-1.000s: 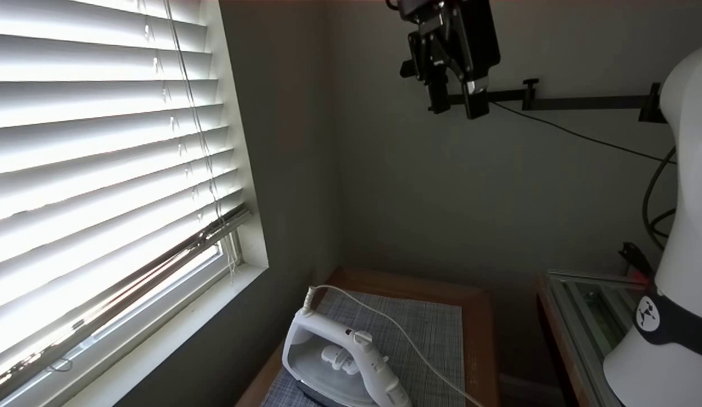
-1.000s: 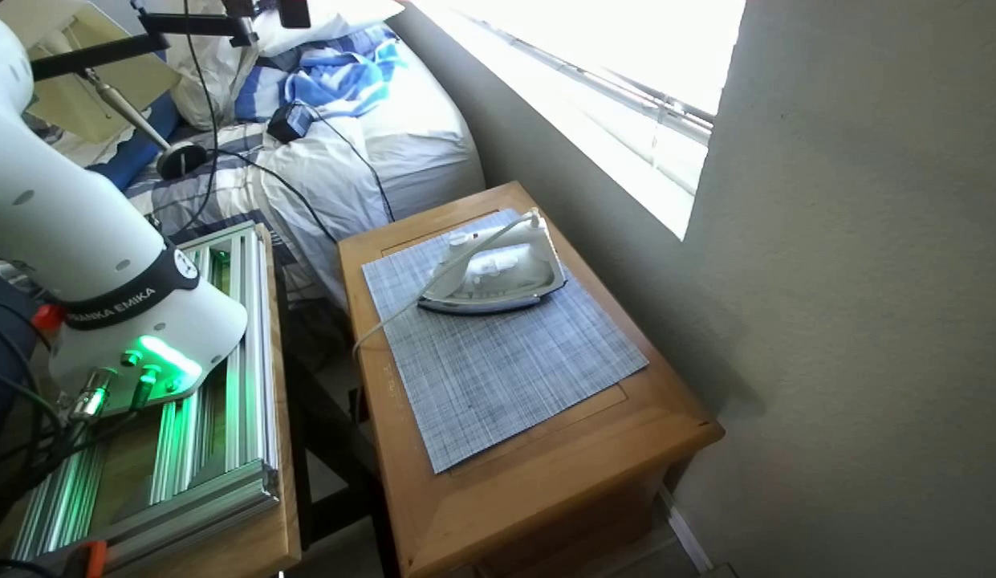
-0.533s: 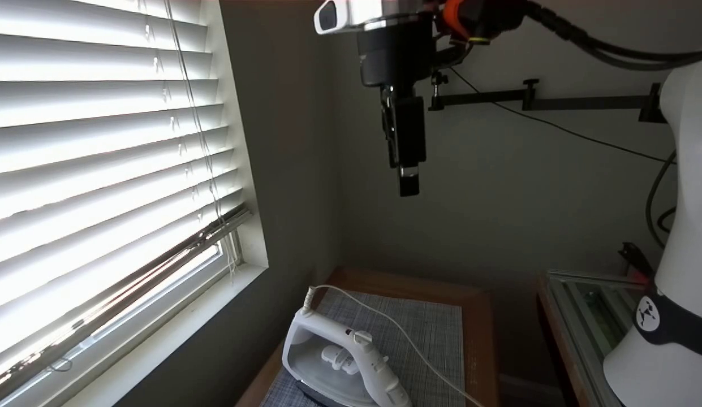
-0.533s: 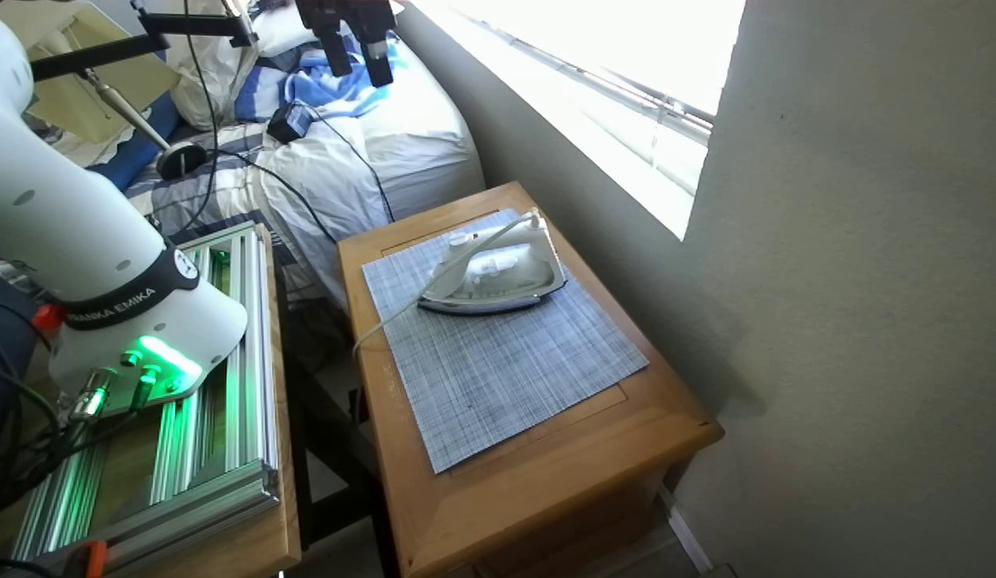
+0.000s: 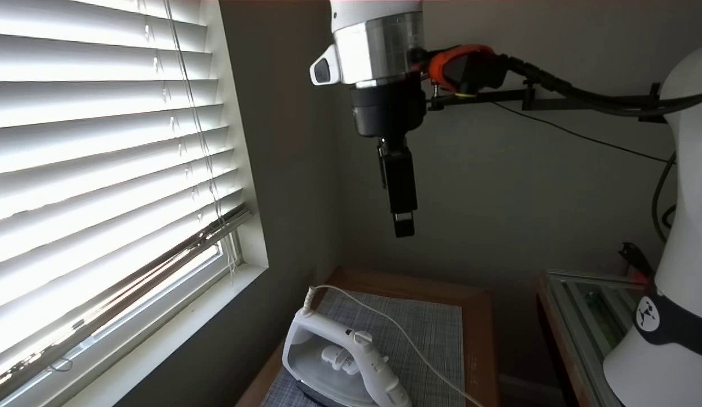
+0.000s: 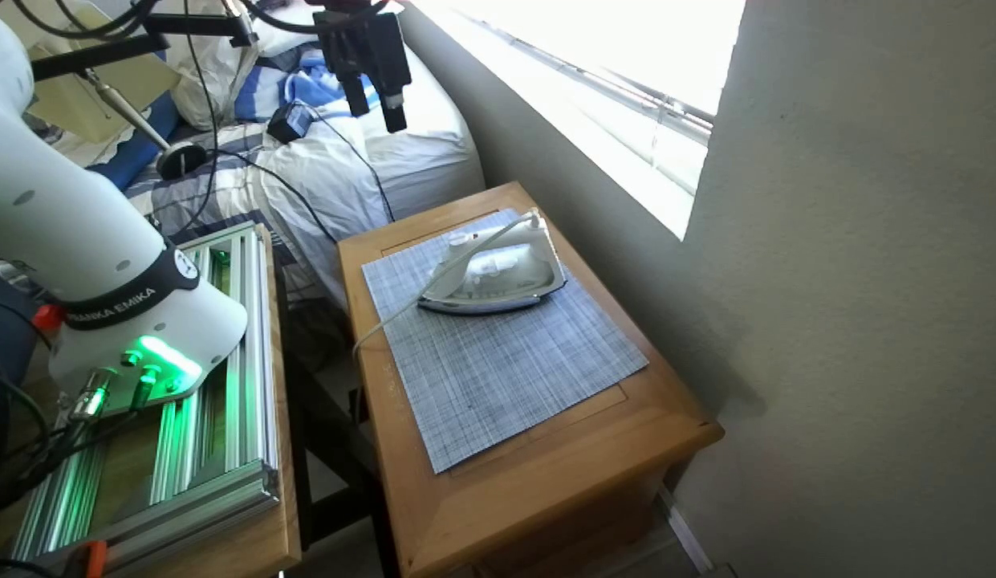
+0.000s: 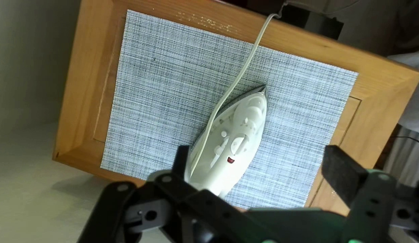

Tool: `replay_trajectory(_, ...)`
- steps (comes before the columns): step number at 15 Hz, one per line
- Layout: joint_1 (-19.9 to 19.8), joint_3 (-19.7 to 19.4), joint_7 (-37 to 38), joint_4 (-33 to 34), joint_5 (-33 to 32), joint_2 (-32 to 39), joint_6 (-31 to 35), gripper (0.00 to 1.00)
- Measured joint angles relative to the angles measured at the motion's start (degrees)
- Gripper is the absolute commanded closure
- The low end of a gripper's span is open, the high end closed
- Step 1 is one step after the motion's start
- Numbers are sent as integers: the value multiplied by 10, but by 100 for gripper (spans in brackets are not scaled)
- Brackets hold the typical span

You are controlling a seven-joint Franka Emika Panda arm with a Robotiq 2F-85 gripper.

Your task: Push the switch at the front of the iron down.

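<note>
Newly lowered claw point(image 6: 377, 120), spread, iron point(image 6: 502, 277) unmoved

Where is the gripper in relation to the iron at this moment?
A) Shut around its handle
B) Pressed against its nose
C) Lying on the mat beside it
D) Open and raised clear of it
D: in both exterior views the gripper hangs above and apart from the iron, and in the wrist view its fingers stand wide apart.

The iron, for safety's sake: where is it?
In the wrist view, the iron sits just right of centre on the grey mat, its cord along its left side.
</note>
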Motion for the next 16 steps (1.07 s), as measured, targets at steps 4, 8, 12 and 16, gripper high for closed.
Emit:
replay_trajectory(4, 0, 0, 0, 1, 0, 1, 0, 0)
replay_trajectory(8, 4, 2, 7, 0, 52, 20, 21, 0)
replay_trajectory(12, 9, 6, 24, -1, 126, 64, 59, 0)
replay_trajectory(16, 11, 7, 31, -3, 193, 128, 104, 0)
